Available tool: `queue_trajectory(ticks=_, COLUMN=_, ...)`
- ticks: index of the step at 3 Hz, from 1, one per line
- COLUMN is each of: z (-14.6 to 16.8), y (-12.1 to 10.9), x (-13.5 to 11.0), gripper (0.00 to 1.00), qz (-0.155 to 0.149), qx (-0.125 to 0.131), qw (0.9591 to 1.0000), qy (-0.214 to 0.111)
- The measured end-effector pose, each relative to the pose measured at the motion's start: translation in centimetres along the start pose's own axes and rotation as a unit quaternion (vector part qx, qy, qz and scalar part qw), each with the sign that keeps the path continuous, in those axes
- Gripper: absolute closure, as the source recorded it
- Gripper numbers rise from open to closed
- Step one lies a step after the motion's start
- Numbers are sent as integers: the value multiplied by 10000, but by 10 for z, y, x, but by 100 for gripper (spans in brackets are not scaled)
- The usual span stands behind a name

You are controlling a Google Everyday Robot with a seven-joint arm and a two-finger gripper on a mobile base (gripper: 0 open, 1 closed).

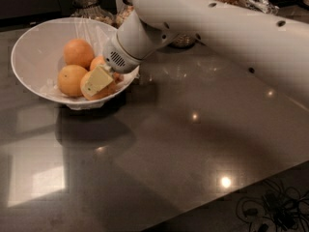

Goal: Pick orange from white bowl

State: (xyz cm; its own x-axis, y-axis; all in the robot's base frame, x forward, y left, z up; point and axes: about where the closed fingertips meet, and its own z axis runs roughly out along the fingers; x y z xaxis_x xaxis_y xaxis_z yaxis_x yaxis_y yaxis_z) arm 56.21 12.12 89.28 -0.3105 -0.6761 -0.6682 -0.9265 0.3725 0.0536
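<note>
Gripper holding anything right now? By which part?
Cannot be told. The gripper is down in the white bowl, against the front orange at the near rim, but a grip on it is not visible.

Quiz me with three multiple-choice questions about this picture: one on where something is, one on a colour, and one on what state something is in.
1. Where is the robot's hand?
A. Raised high, away from everything
B. Down inside the white bowl, against the oranges
C. Over the jars at the back

2. What colour is the table?
A. Dark grey and glossy
B. White
C. Red

3. What state are the oranges in?
A. Sliced
B. Peeled
C. Whole, with the skin on

Answers:
1 B: the arm reaches down over the bowl's right rim and the hand lies against the fruit.
2 A: the surface is dark and mirrors the room lights.
3 C: each one shows a round, unbroken orange skin.
</note>
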Motion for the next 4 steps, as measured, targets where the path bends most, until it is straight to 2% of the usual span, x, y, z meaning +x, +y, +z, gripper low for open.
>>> queue_trajectory(ticks=2, z=1, y=2, x=-1, gripper=43, qz=63, qx=-38, qw=10000, qy=32)
queue_trajectory(ticks=3, z=0, y=0, x=0, gripper=33, qz=135, qx=-55, qw=9999, qy=45)
queue_trajectory(ticks=4, z=1, y=0, x=0, gripper=41, qz=134, qx=-56, qw=9999, qy=45)
